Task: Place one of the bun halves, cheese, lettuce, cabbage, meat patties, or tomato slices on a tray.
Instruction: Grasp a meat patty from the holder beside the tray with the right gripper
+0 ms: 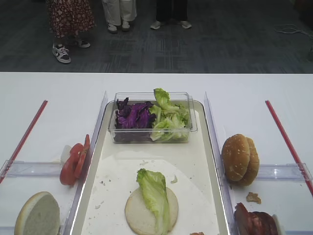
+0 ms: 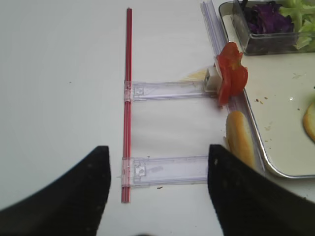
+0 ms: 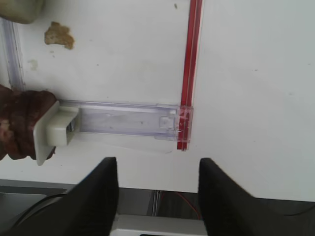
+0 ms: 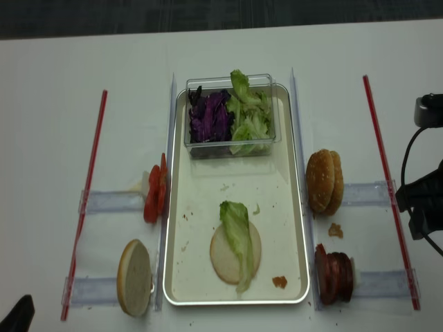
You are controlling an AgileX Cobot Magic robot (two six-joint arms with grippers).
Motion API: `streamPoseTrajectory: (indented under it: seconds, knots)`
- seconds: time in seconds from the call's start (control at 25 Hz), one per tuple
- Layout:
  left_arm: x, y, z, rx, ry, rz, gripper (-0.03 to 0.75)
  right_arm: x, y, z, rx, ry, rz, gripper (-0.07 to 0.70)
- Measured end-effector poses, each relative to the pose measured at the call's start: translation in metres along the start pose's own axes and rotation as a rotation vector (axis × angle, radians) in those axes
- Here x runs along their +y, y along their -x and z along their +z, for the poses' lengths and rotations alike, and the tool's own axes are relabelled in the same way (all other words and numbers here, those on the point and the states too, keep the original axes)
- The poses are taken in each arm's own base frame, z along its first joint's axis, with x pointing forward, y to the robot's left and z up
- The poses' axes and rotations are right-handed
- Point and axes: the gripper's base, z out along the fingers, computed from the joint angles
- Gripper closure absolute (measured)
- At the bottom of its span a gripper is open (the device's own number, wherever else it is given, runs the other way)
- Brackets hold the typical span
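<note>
tray (image 4: 176, 207): bun half (image 4: 227, 261) face-up near front edge, lettuce leaf (image 4: 239, 232) on top, base for stacking | right gripper (image 3: 157, 172), left gripper (image 2: 157, 172): partly open, empty

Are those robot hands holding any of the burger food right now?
No. The left hand and the right hand are both open, with nothing between their fingers.

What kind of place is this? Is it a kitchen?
Probably not a real kitchen. It looks like a test room set up for burger making: a white table on office carpet, people's legs standing by, and a tray with a bun half and lettuce on it.
</note>
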Motion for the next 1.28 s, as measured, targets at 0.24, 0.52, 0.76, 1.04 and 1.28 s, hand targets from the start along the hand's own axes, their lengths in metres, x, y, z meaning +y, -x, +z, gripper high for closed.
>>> streamPoseTrajectory:
  seconds: [0.24,0.52,0.76,1.04,1.28]
  knots:
    - [0.0,0.0,0.0,0.0,0.0,0.0,0.303,0.0,0.003,0.002,-0.009,0.008,0.017,0.238]
    - [0.0,0.0,0.0,0.0,0.0,0.0,0.303,0.004,0.004,0.002,-0.019,0.051,0.064,0.241]
    - [0.0,0.0,0.0,0.0,0.0,0.0,0.304,0.008,0.005,0.002,-0.025,0.091,0.08,0.246]
    - [0.0,0.0,0.0,0.0,0.0,0.0,0.303,0.01,0.005,0.002,-0.028,0.118,0.092,0.248]
    - [0.0,0.0,0.0,0.0,0.0,0.0,0.304,0.012,0.005,0.001,-0.026,0.134,0.098,0.248]
